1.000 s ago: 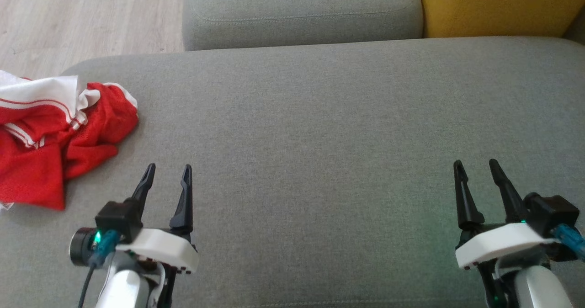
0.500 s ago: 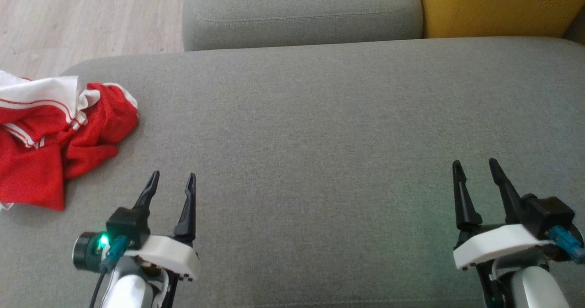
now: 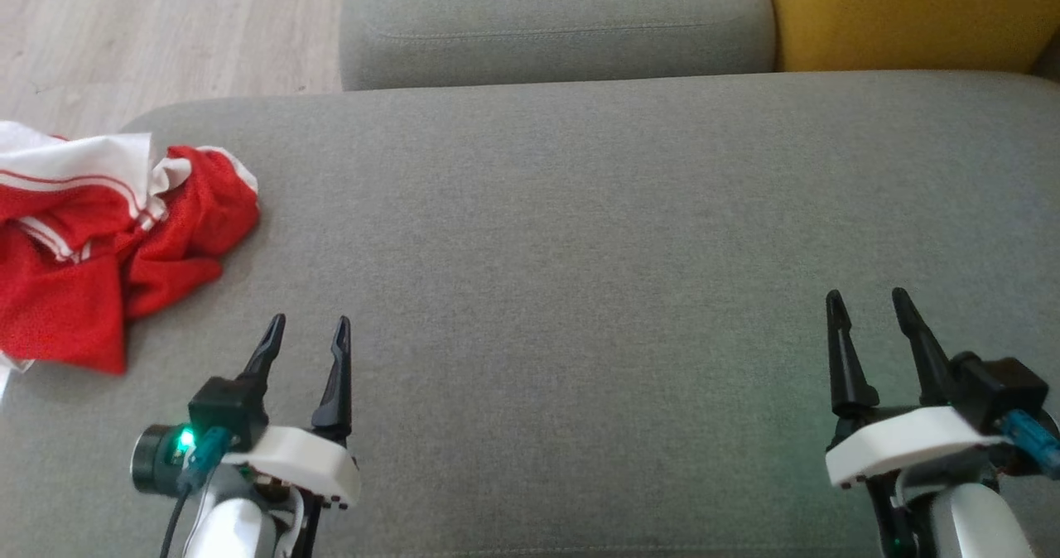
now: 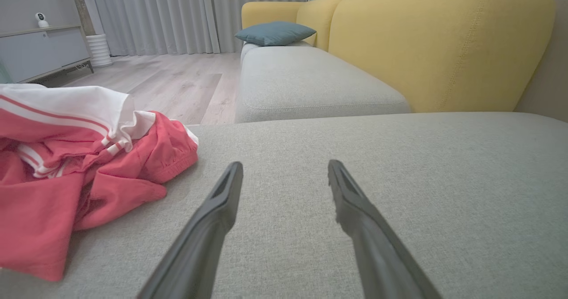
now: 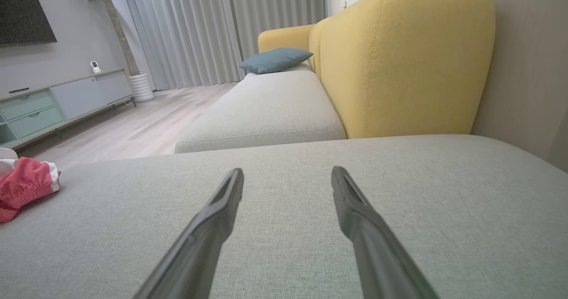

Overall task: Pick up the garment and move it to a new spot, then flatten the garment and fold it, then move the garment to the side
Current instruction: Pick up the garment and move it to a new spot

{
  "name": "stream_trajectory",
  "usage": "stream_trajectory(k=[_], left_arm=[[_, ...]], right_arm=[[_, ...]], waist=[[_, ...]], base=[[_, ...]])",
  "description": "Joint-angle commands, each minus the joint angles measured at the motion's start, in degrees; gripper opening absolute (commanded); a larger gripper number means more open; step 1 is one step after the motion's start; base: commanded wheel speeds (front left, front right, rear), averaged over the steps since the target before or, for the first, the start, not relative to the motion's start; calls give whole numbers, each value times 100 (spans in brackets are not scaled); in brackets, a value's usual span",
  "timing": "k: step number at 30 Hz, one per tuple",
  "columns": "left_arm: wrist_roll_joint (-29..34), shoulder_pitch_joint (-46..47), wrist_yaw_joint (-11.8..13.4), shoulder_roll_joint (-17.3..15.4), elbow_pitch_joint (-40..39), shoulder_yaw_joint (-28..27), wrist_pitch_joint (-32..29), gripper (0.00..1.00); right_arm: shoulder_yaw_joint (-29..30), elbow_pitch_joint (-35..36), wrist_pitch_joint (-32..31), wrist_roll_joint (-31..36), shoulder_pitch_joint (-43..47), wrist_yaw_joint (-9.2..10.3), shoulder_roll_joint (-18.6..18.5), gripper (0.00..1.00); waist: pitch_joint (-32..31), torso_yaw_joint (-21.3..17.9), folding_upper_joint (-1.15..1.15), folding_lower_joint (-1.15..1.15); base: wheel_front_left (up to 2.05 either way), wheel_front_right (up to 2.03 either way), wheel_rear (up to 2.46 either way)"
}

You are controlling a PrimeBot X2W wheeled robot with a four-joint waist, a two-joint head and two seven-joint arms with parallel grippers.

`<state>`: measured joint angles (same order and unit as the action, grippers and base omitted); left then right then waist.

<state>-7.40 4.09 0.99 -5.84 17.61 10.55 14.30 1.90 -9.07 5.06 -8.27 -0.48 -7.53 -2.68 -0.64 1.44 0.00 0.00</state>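
**Q:** Where does the garment (image 3: 91,268) lie?

**A:** It lies at the left end of the seat cushion (image 3: 580,252), near the cushion's far corner. It is red mesh cloth with white panels and thin red-and-white stripes, crumpled in a loose heap. Its outer part is cut off by the left edge of the head view.

**Q:** What is nearest to it?

**A:** The left gripper (image 3: 310,321). Its two dark fingers are spread, with only bare grey fabric between them, and they hold nothing. It sits just to the right of the heap and closer to the robot, clear of the cloth. In the left wrist view the garment lies off to the left of the left finger, with a strip of cushion between them. Whether the fingertips touch the cushion cannot be told.

**Q:** And the other arm?

**A:** The right gripper (image 3: 868,295) is well apart from the garment, over the right end of the same cushion. Its fingers are likewise spread and hold nothing. In the right wrist view the garment appears only as a small red fold at the far left edge.

**Q:** What surrounds the work area?

**A:** A second cushion (image 3: 555,28), also grey, adjoins the far side. A yellow backrest (image 3: 911,12) rises to its right, and a wooden floor (image 3: 124,36) lies to its left. Farther off are a blue pillow (image 4: 274,32), pale curtains (image 4: 177,15) and a low sideboard (image 5: 57,104).
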Motion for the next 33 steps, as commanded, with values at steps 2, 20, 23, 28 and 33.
stream_trajectory(k=[2, 20, 23, 28, 33], left_arm=[[-19, 400, -3, -45, -139, -223, 70, 100], [-79, 446, 96, -134, -194, -609, 70, 100], [-95, 417, 107, -141, -221, -671, 70, 100], [-110, 357, 122, -127, -298, -784, 70, 100], [-96, 335, 117, -109, -361, -856, 70, 100]], right_arm=[[-192, 235, 60, 2, -144, 4, -24, 100], [-700, 775, -182, 33, -172, 4, -62, 100], [-745, 816, -207, 21, -162, 4, -61, 100], [-796, 886, -247, 12, -132, 4, -73, 100], [-819, 948, -295, 15, -122, 4, -86, 100]], waist=[[-1, 129, 0, 0], [46, 1628, 0, 0], [54, 1732, 0, 0], [75, 1898, 0, 0], [133, 1943, 0, 0]], base=[[0, 0, 0], [0, 0, 0], [0, 0, 0], [0, 0, 0], [0, 0, 0]])
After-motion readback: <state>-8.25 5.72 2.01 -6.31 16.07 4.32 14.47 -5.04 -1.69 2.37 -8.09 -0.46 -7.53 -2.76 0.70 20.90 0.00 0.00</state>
